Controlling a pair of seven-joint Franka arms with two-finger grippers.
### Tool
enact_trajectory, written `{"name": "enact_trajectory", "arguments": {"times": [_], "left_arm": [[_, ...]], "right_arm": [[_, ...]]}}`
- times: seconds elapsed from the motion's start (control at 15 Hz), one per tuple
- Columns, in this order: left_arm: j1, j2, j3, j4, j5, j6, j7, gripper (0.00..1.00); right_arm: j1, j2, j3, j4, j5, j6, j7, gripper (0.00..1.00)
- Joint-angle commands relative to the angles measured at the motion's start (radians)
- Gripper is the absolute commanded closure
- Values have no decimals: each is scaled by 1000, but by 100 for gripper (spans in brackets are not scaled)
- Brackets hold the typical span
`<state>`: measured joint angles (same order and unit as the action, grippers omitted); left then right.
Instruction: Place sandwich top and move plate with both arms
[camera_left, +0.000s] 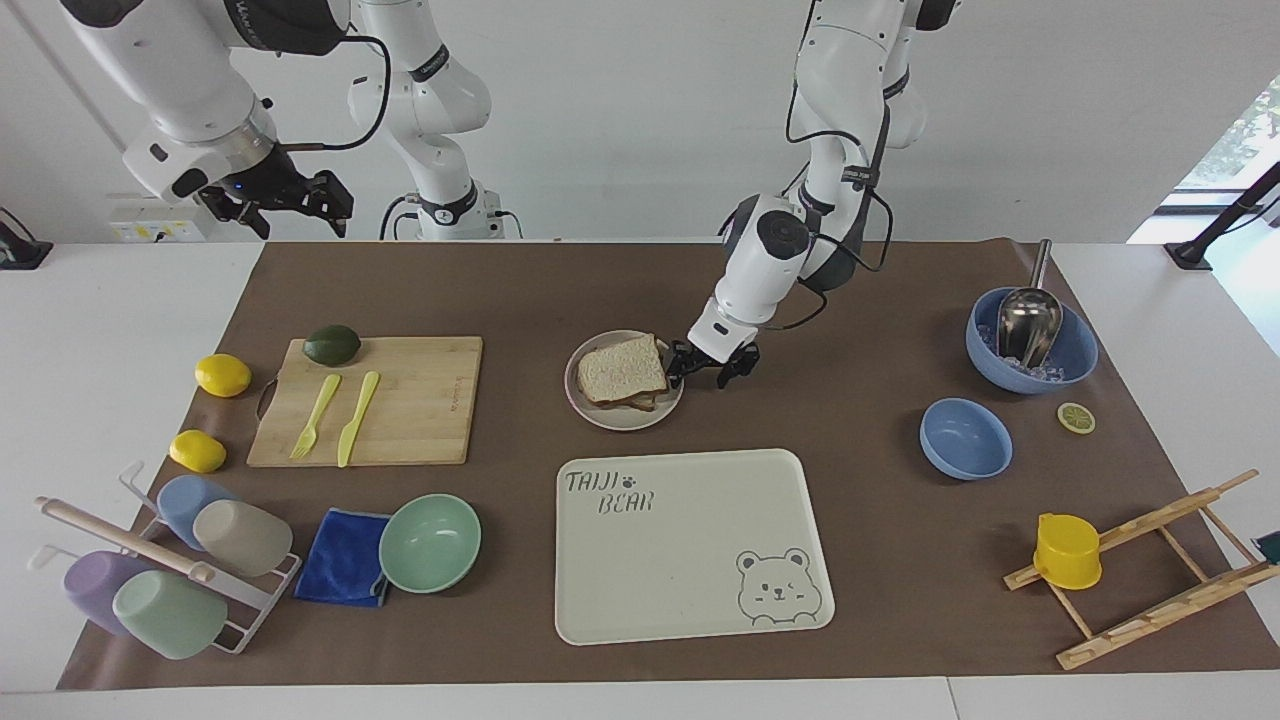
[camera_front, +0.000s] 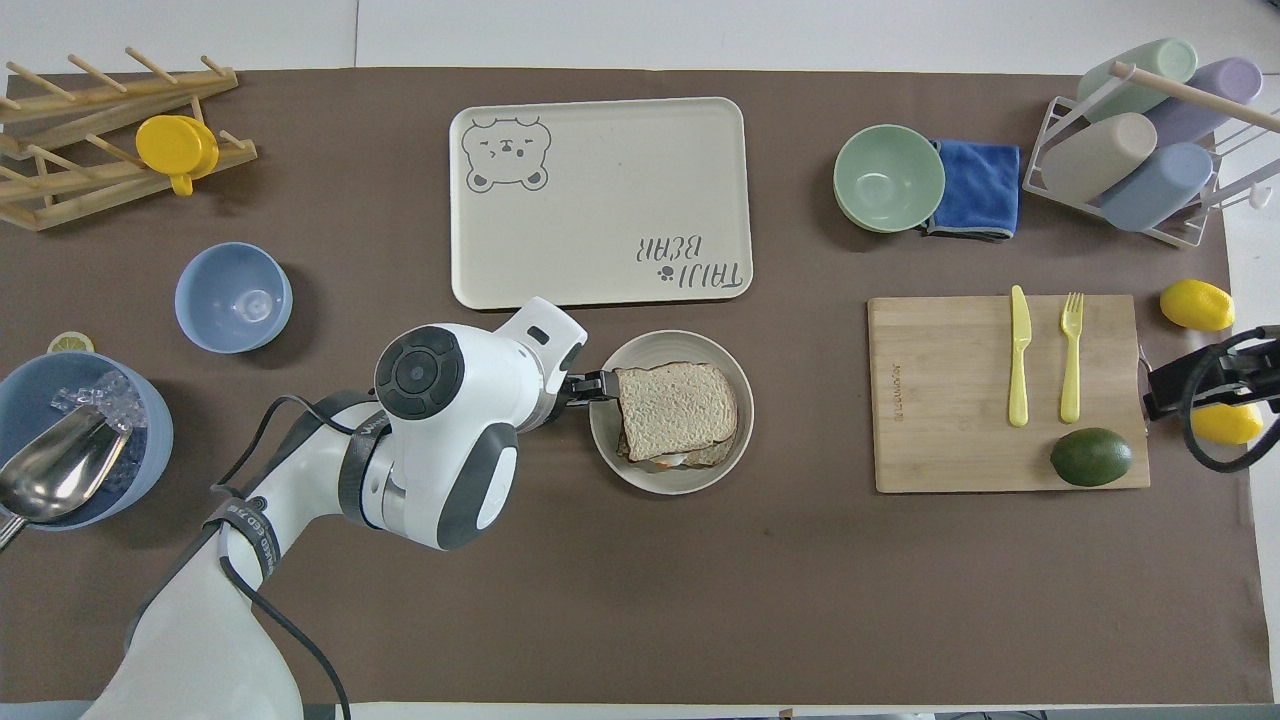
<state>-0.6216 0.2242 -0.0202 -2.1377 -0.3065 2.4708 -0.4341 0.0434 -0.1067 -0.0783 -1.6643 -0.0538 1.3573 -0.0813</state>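
One sandwich top — flat, on plate

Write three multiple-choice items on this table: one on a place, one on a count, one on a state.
1. Where is the sandwich top?
A. on the bear tray
B. on the sandwich on the plate
C. on the cutting board

2. How many lemons lie beside the cutting board?
A. two
B. four
C. none

3. What does the left gripper do?
A. hangs over the ice bowl
B. holds the fork
C. sits low at the plate's rim

Key: 1 B, the slice tops the stack. 2 A, two show in the facing view. 3 C, its tips are at the rim.
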Motion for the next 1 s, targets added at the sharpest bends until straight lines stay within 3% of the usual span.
{"name": "enact_trajectory", "arguments": {"times": [0.0, 0.07, 0.2, 0.67, 0.93], "left_arm": [[-33, -19, 17, -11, -19, -27, -9, 16], [-35, -19, 17, -11, -19, -29, -9, 16], [-39, -20, 17, -17, -19, -32, -8, 28], [-43, -22, 17, -21, -19, -29, -8, 96], [-50, -23, 17, -22, -34, -30, -35, 100]], "right_arm": [[-30, 8, 35, -32, 26, 60, -2, 0], [-31, 39, 40, -28, 26, 48, 8, 0], [-54, 47, 43, -23, 26, 26, 14, 0], [-30, 27, 49, -22, 26, 39, 18, 0], [-36, 27, 48, -22, 26, 31, 15, 0]]}}
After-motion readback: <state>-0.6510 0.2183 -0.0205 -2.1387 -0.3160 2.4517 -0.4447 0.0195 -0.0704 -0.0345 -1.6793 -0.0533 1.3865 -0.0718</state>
